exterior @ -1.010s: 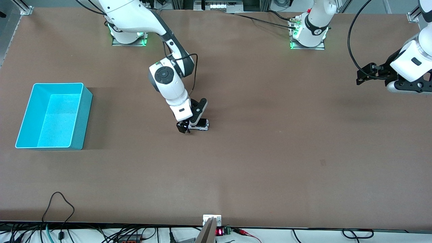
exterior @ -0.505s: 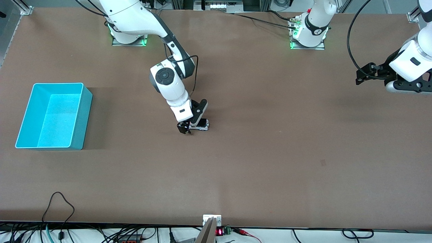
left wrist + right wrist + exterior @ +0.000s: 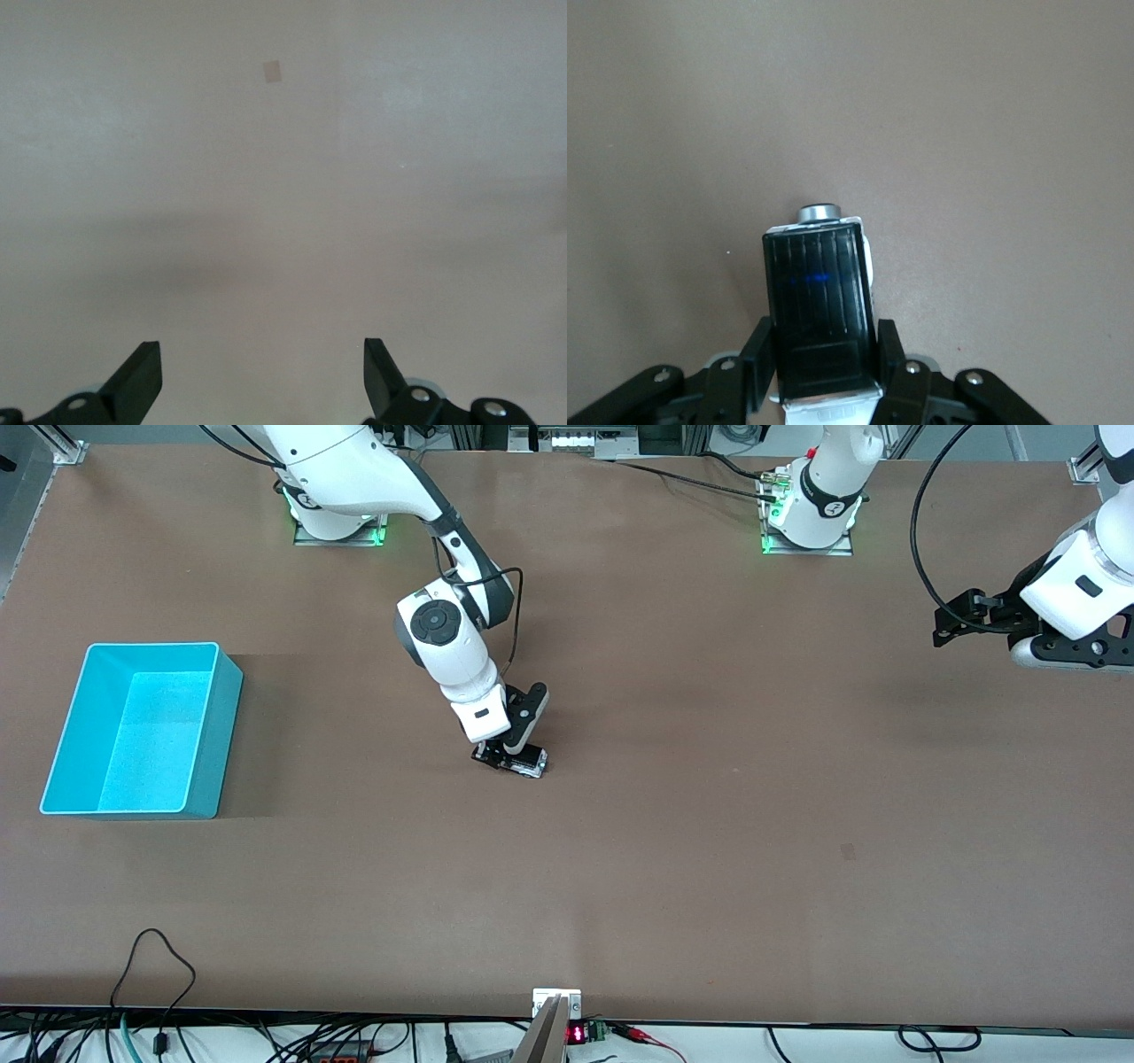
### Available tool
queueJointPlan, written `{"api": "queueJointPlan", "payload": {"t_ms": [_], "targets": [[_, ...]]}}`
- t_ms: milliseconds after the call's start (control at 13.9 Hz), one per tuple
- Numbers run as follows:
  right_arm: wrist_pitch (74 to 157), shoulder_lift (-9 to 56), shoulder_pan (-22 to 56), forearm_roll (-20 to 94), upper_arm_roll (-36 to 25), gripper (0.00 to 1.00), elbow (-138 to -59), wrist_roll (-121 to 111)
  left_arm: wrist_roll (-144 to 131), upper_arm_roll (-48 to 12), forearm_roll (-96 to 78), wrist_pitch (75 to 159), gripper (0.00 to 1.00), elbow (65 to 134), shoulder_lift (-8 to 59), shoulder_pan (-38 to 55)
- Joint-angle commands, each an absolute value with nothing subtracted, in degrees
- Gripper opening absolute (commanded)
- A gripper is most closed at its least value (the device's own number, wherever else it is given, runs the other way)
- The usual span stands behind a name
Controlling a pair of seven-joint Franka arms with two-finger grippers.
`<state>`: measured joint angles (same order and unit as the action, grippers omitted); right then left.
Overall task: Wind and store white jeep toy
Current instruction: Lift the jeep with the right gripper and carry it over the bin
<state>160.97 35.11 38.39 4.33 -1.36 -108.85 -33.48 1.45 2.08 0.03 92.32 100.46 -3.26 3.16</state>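
A: Since the right gripper (image 3: 511,759) is clenched on the white jeep toy (image 3: 523,762), how should the step be tagged?

B: Grasp made, wind not yet done, as judged. The toy is seen low at mid-surface (image 3: 709,824), well apart from the cyan bin (image 3: 213,726) at the right arm's end. Whether the wheels are touching the surface cannot be told.

A: Grip quality?

B: In the right wrist view the toy (image 3: 819,301) is pinched across its sides by both fingers (image 3: 757,367), black roof up. The hold looks square.

A: How is the wind best done?

B: The wheels should be kept pressed on the surface and the toy drawn straight back along its length, no tilt, pressure kept light so slipping is avoided. Only then should it be carried to the bin.

A: Left gripper (image 3: 961,618)?

B: Released, fingers (image 3: 137,381) wide, nothing held. It is parked over bare surface at the left arm's end; that arm is waiting.
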Motion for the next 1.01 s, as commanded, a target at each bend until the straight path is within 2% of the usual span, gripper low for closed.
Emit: {"api": "queueJointPlan", "payload": {"t_ms": [0,577,938], "targets": [[161.19,34.90,38.24,5.71,-1.41,0.00,-108.11,-35.07,1.49,1.85,-0.18,91.58,1.00,99.76,-3.25,2.99],[151.36,28.31,30.07,6.42,-2.02,0.00,-108.46,-31.74,1.49,1.93,-0.18,91.41,1.00,99.76,-3.34,3.08],[138.97,21.72,18.83,6.42,-2.20,0.00,-109.16,-29.97,1.49,1.93,-0.26,91.49,1.00,99.76,-3.34,2.99]]}}
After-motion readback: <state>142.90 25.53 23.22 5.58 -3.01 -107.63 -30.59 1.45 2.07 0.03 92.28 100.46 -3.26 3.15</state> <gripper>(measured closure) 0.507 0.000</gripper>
